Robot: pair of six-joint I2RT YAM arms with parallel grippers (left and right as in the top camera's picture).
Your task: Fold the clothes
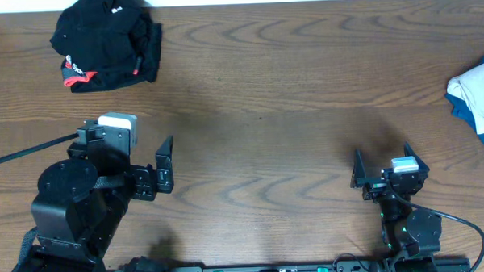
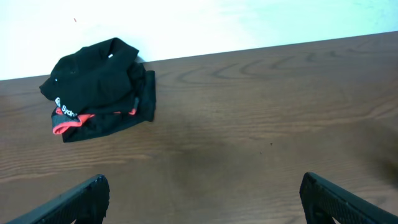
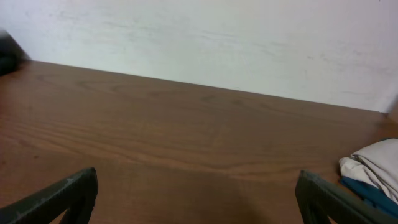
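Observation:
The clothes [image 1: 105, 40] lie bunched in a black heap with coral-red trim and small white print at the table's far left corner. The left wrist view also shows the clothes [image 2: 99, 87], well ahead and to the left. My left gripper [image 1: 165, 164] hovers over bare wood near the front left, open with nothing between its fingers [image 2: 202, 199]. My right gripper [image 1: 384, 162] stands near the front right, also open and empty [image 3: 198, 196], over bare table. Neither gripper touches the clothes.
A white and blue cloth [image 1: 479, 95] lies at the table's right edge, and the right wrist view shows this cloth [image 3: 373, 165] ahead to the right. A pale wall [image 3: 205, 43] runs along the table's far edge. A black cable [image 1: 24, 150] trails left from the left arm.

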